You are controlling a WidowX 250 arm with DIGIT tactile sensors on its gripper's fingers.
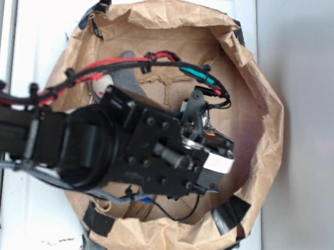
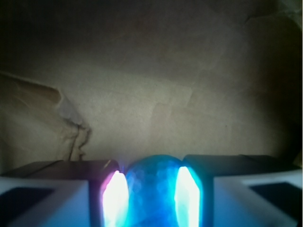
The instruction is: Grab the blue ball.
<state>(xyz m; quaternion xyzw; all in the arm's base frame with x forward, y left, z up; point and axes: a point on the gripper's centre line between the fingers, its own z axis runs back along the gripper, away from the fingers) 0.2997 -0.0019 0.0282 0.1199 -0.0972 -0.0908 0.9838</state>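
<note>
In the wrist view, the blue ball (image 2: 152, 182), teal and faintly dimpled, sits between my two fingers. My gripper (image 2: 152, 201) is shut on it, with a pad pressed against each side of the ball and bright glare at both contacts. Brown paper lies behind it. In the exterior view, my gripper (image 1: 209, 142) points down into a paper-lined bowl (image 1: 263, 110). The ball is hidden under the black gripper body there.
The crumpled brown paper rim rises all round the gripper and is taped to the white surface (image 1: 40, 24) with black tape (image 1: 230, 211). A plush toy (image 1: 104, 86) shows behind the arm's cables. A bright blue block (image 1: 142, 199) peeks out under the wrist.
</note>
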